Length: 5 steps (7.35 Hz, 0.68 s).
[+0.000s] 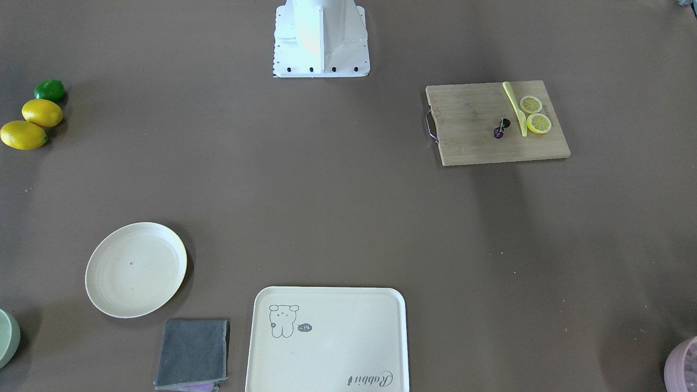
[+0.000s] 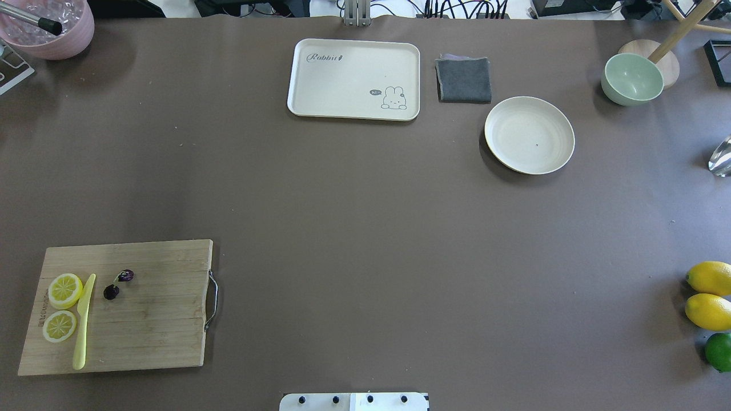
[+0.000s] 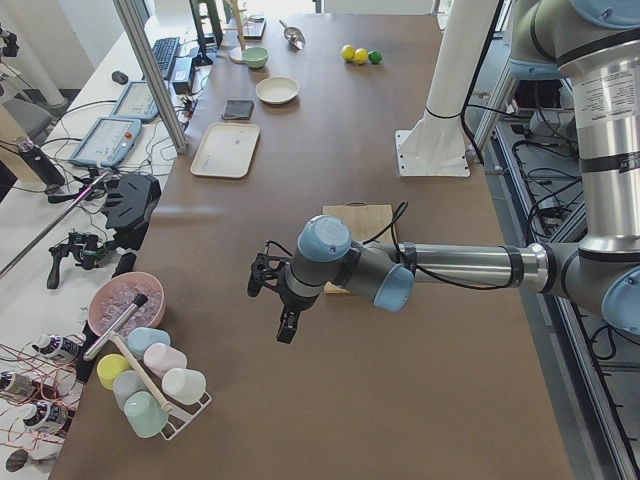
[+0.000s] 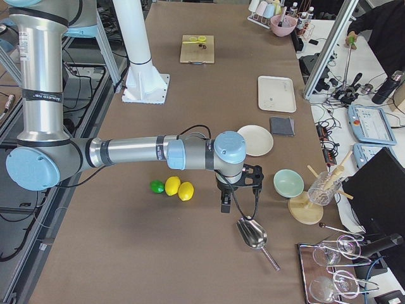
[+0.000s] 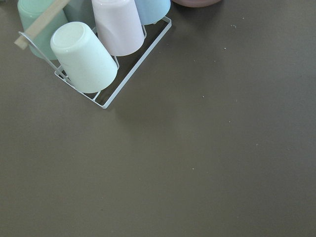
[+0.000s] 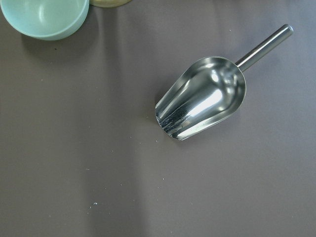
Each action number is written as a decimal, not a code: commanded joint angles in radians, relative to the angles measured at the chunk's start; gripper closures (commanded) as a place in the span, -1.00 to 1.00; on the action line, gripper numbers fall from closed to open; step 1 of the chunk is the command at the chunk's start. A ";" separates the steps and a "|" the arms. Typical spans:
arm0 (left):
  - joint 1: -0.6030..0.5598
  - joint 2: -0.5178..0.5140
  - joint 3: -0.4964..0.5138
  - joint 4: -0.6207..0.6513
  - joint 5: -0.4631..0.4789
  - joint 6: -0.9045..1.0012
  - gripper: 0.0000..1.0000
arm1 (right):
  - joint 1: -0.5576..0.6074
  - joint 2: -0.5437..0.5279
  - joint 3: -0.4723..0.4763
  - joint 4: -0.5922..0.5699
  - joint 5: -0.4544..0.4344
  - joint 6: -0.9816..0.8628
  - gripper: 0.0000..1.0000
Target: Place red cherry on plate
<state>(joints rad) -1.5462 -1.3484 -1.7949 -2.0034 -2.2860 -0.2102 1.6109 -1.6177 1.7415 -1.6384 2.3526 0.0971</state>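
Observation:
The red cherry (image 1: 501, 128) (image 2: 117, 283), a tiny dark maroon pair on thin stems, lies on a wooden cutting board (image 1: 474, 139) (image 2: 154, 325) beside a yellow knife (image 2: 83, 319) and two lemon slices (image 2: 64, 290). The round cream plate (image 1: 136, 269) (image 2: 529, 134) sits bare far across the table. My left gripper (image 3: 270, 300) hovers past the board's end of the table, near a cup rack. At the opposite end my right gripper (image 4: 237, 190) hangs near the plate (image 4: 255, 140) and above a metal scoop (image 6: 202, 98). Both grippers show only in the side views, and both are open.
A cream tray (image 2: 354, 79) with a drawing and a folded grey cloth (image 2: 464, 80) lie beside the plate. Two lemons (image 2: 710, 294) and a lime (image 2: 718, 351) sit at the right edge. A green bowl (image 2: 632, 78), a pink bowl (image 2: 51, 28) and a cup rack (image 5: 89, 49) are around.

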 commanded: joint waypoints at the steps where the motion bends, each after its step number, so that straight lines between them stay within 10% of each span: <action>1: 0.000 0.000 0.008 0.000 -0.009 0.000 -0.96 | 0.000 0.010 -0.004 0.000 -0.001 0.001 -1.00; 5: 0.001 -0.006 0.011 0.002 -0.010 -0.003 -0.96 | -0.002 0.016 0.001 0.002 0.005 0.001 -1.00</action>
<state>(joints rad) -1.5448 -1.3532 -1.7856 -2.0019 -2.2962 -0.2129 1.6095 -1.6031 1.7399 -1.6373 2.3564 0.0981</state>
